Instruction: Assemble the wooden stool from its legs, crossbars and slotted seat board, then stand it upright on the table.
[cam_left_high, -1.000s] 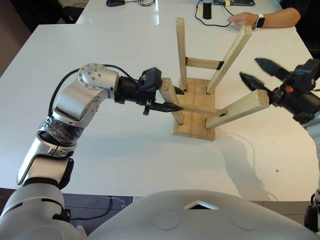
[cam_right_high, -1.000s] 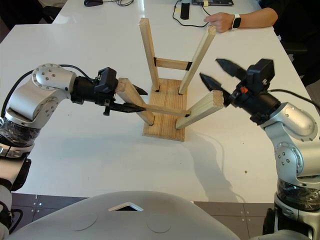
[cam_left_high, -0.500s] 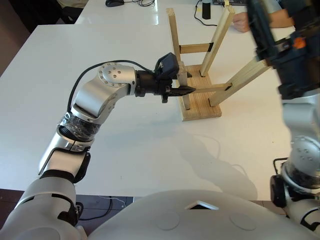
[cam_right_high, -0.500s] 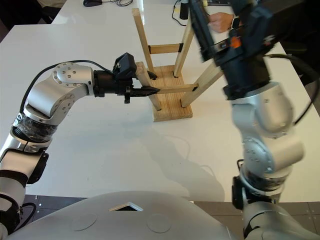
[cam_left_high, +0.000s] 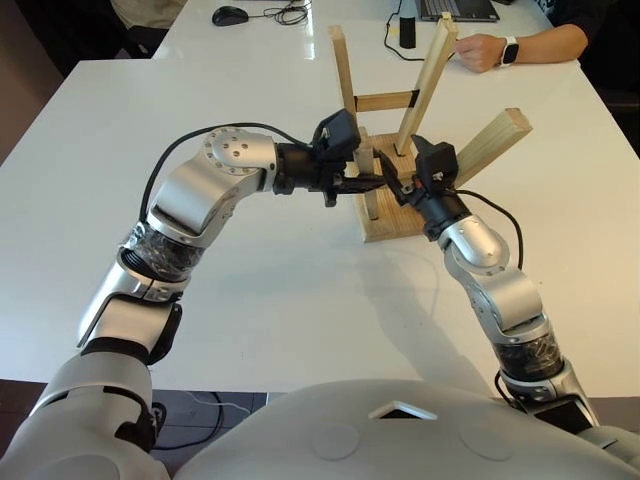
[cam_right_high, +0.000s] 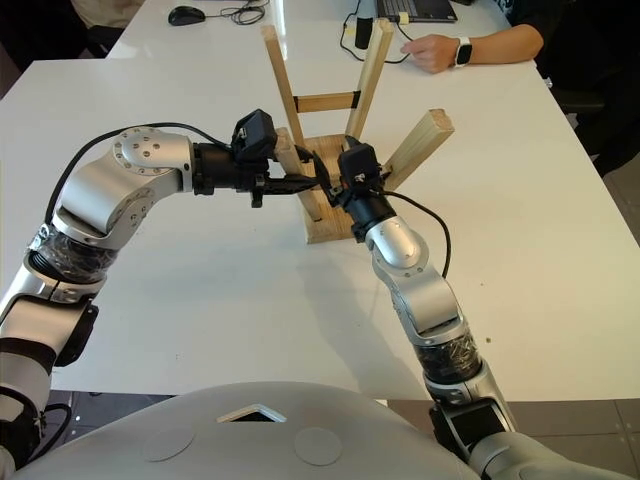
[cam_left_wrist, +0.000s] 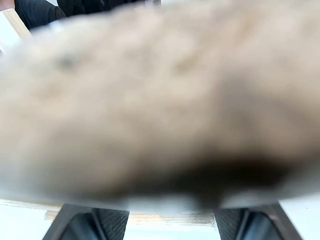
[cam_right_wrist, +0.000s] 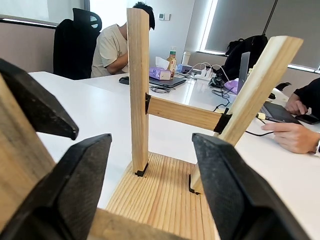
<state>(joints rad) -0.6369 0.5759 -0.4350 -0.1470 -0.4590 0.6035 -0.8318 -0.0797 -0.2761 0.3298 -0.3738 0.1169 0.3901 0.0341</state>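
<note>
- Left arm (cam_left_high: 215, 175): elbow raised and bent, forearm level over the desk (cam_left_high: 250, 290), wrist pointed at the stool (cam_left_high: 400, 222).
- Left fingers (cam_left_high: 362, 184): set on either side of the near leg (cam_left_high: 371, 205) and holding it.
- Right arm (cam_left_high: 490, 270): rises from the near desk edge, forearm angled up and inward, wrist next to the left one.
- Right fingers (cam_right_wrist: 235, 185): spread wide, both reaching over the top of the near crossbar (cam_right_wrist: 125, 227). Whether they touch it cannot be told.
- Stool: upside down at mid-desk, seat board (cam_right_high: 330, 232) flat on the surface, legs up.
- Far legs (cam_left_high: 342, 70) (cam_left_high: 432, 65): seated in the board and joined by the far crossbar (cam_left_high: 385, 100). One is upright, the other tilted.
- Fourth leg (cam_left_high: 495, 140): leans steeply outward to the robot's right, and its foot is hidden behind the right wrist.
- Head views: both arms whole and the stool's lean. The contact between fingers and wood is too small and crowded to read.
- Right wrist view: the slats of the board and the black slots at the far legs' feet. One left finger is at the frame edge beside the near leg.
- Left wrist view: blurred wood close against the lens, two dark finger roots (cam_left_wrist: 95, 225) beneath it, grain and edges unreadable.
</note>
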